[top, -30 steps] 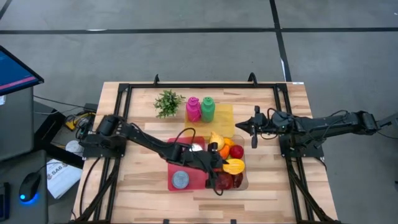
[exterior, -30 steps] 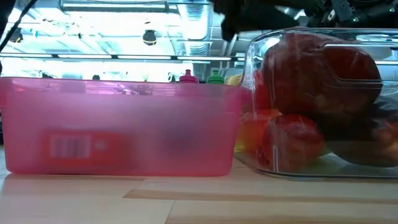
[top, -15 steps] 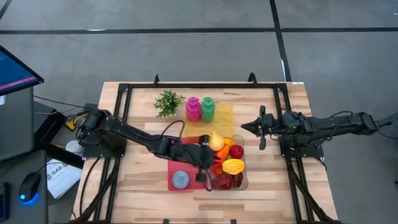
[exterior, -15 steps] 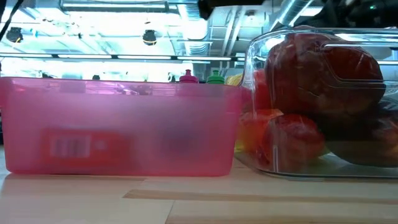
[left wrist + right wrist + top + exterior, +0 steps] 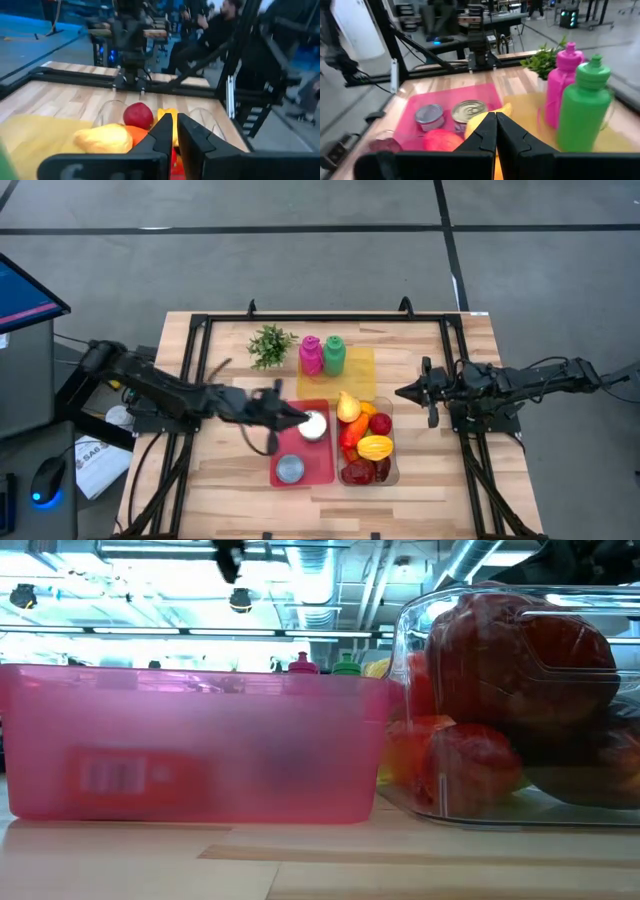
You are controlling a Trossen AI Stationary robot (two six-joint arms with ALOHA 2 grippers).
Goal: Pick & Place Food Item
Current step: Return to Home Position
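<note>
Every food item in view already lies in a bin, which would explain why neither hand carries anything. The left hand (image 5: 174,122) hangs over the far end of the red bin (image 5: 318,458), its fingers pressed almost together on nothing. It is just beside one tuna can (image 5: 313,425), and a second can (image 5: 290,469) lies nearer in the same bin. The right hand (image 5: 496,119) is also pressed together and empty. It hovers just off the far right corner of the bins, near its own base, pointing back toward them.

The transparent bin (image 5: 404,650) touches the red one on its right and is packed full. The pear (image 5: 347,408) stands at its far end, the starfruit (image 5: 376,448) lies across the middle, and red fruit (image 5: 381,423) fills in around them. The sorting looks finished, so what seems left is only to bring the arms to rest — the left one has farther to go.

The bench (image 5: 220,480) is pale wooden planking inside a black frame. Along its far side stand a small green plant (image 5: 270,345), a pink bottle (image 5: 311,355) and a green bottle (image 5: 334,355), the last on a yellow mat (image 5: 362,368).

Beyond the bench lies a grey floor (image 5: 300,250) crossed by dark lines. A blue screen (image 5: 25,295) and a mouse (image 5: 45,480) sit off to the left — the low view shows bright ceiling lights and ducting overhead.
</note>
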